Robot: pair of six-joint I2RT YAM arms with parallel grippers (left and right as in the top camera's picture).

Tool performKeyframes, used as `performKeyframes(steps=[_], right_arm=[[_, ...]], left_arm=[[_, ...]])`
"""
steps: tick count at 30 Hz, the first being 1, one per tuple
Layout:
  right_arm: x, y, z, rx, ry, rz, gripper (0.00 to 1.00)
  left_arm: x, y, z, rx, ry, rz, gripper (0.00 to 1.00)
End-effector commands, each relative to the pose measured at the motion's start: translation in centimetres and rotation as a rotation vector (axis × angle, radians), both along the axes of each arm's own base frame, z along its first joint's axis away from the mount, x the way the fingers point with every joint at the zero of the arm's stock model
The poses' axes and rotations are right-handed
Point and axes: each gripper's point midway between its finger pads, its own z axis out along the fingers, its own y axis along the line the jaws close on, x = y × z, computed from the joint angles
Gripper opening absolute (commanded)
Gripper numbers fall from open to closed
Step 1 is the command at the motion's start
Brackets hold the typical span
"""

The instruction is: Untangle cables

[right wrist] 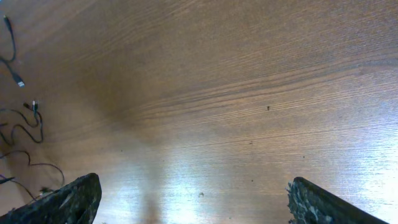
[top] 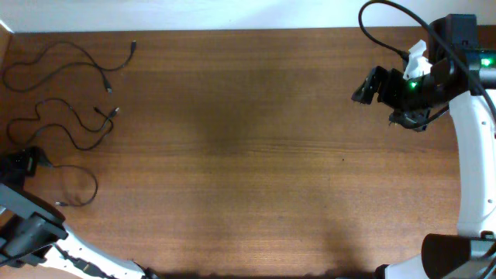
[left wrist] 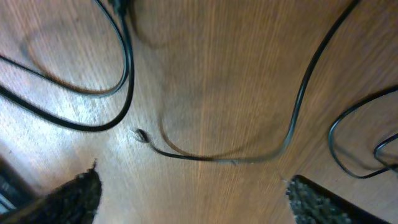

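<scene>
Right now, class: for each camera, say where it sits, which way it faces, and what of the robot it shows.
Overhead: above the table, facing straight down; cables at left, left hand by them, right hand far right.
Left wrist: on the left hand, facing down close over cable loops; own fingertips in bottom corners.
Right wrist: on the right hand, facing down across bare wood, cables at its left edge; fingertips in bottom corners.
Shared: all three show the cables.

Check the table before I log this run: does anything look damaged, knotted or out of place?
Nothing stands out. The four cables lie as separate wavy strands at the left end of the table, none visibly knotted. The left gripper and right gripper are open, holding nothing.
</scene>
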Motion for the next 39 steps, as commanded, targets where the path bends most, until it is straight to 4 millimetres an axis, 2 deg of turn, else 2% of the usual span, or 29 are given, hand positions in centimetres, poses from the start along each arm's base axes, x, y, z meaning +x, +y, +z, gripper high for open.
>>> performKeyframes(steps=[1, 5, 8, 12, 15, 17, 18, 19, 20, 21, 22, 26, 28, 29, 31, 32, 33, 34, 37, 39], right_arm=[[0.1, 0.1, 0.1, -0.007, -0.008, 0.016, 0.96], [0.2, 0.1, 0.1, -0.007, -0.009, 0.016, 0.96], [0.2, 0.1, 0.1, -0.007, -0.009, 0.016, 0.96], [0.2, 0.1, 0.1, -0.006, -0.012, 0.016, 0.96], [0.4, 0.1, 0.2, -0.007, -0.022, 0.016, 0.96], [0.7, 0.1, 0.3, -0.008, -0.032, 0.016, 0.96], [0.8, 0.1, 0.3, -0.008, -0.036, 0.016, 0.96], [0.8, 0.1, 0.3, -0.008, -0.039, 0.016, 0.96], [0.8, 0.1, 0.3, -0.008, -0.039, 0.016, 0.96], [0.8, 0.1, 0.3, -0.008, -0.039, 0.016, 0.96], [0.8, 0.1, 0.3, -0.008, -0.038, 0.016, 0.96], [0.8, 0.1, 0.3, -0.008, -0.038, 0.016, 0.96], [0.8, 0.1, 0.3, -0.008, -0.039, 0.016, 0.96], [0.8, 0.1, 0.3, -0.008, -0.039, 0.016, 0.96], [0.8, 0.1, 0.3, -0.009, -0.04, 0.017, 0.96], [0.8, 0.1, 0.3, -0.009, -0.04, 0.017, 0.96], [0.9, -0.3, 0.2, -0.033, -0.038, 0.009, 0.96], [0.9, -0.7, 0.1, -0.052, -0.037, 0.002, 0.96], [0.9, -0.9, 0.0, -0.065, -0.036, -0.003, 0.96], [0.8, -0.9, -0.1, -0.063, -0.032, -0.002, 0.96]], left_arm=[[0.5, 1.2, 1.5, 0.071, -0.04, 0.005, 0.99], [0.6, 2.3, 1.5, 0.099, -0.06, 0.021, 0.99], [0.3, 4.5, 1.5, 0.153, -0.097, 0.056, 0.99], [-1.6, 6.4, 1.5, 0.172, -0.105, 0.094, 0.99], [-3.2, 6.9, 1.4, 0.158, -0.093, 0.132, 0.99], [-3.4, 7.2, 1.5, 0.161, -0.096, 0.143, 0.99], [-3.3, 7.3, 1.5, 0.164, -0.103, 0.142, 0.97], [-3.1, 7.4, 1.5, 0.17, -0.117, 0.126, 0.85], [-2.5, 7.7, 1.7, 0.18, -0.152, 0.095, 0.84], [-1.2, 8.3, 2.2, 0.204, -0.224, 0.024, 0.87], [-0.7, 8.8, 3.0, 0.228, -0.251, 0.006, 0.97], [-0.6, 9.1, 5.8, 0.245, -0.259, 0.043, 0.95], [-1.5, 7.7, 6.4, 0.182, -0.213, 0.115, 0.89], [-2.5, 6.3, 6.5, 0.122, -0.156, 0.195, 0.87], [-4.9, 4.5, 6.3, 0.066, -0.015, 0.287, 0.95], [-6.3, 4.2, 6.3, 0.071, 0.059, 0.289, 0.96], [-8.5, 4.5, 6.4, 0.116, 0.176, 0.272, 0.98], [-9.5, 4.6, 6.5, 0.136, 0.231, 0.263, 1.0], [-10.6, 4.7, 6.3, 0.153, 0.29, 0.25, 0.99], [-11.1, 4.7, 4.8, 0.155, 0.323, 0.242, 1.0]])
